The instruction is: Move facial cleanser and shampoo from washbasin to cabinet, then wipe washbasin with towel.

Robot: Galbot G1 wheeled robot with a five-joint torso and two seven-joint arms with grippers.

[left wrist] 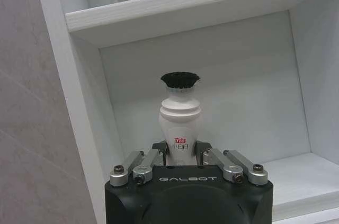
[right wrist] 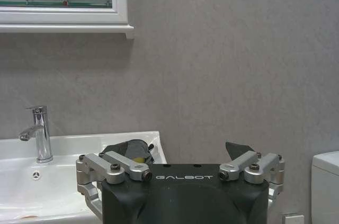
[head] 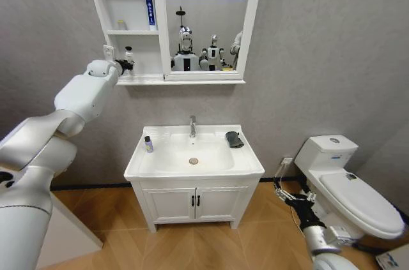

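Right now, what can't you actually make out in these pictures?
- Left tool, left wrist view: the bottle covers its fingertips, so contact is unclear.
- Small bottle on the washbasin, head view: label too small.
- Towel, right wrist view: partly behind the right tool's body.
- Right tool, head view: too small to judge.

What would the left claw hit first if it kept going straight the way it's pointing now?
Probably the cabinet's back wall. The left claw already grips a white bottle at the bottom shelf; depth is unclear.
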